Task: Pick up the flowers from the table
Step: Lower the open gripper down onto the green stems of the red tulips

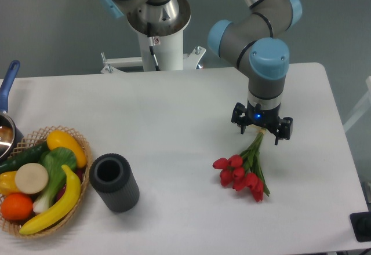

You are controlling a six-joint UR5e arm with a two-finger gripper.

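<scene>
The flowers (242, 174), a small bunch of red tulip buds with green stems and leaves, lie on the white table (174, 110) at the right of centre. The buds point toward the front edge and the stems run up and back. My gripper (261, 132) points straight down over the stem ends. Its two black fingers (283, 128) stand wide apart on either side of the stems. The jaws look open and nothing is gripped. The topmost stem ends are hidden under the gripper.
A black cylinder (113, 182) stands upright at the front left. A wicker basket (81, 145) of fruit and vegetables sits at the left edge, with a blue-handled pot (7, 128) behind it. The robot's white base (159, 46) is at the back.
</scene>
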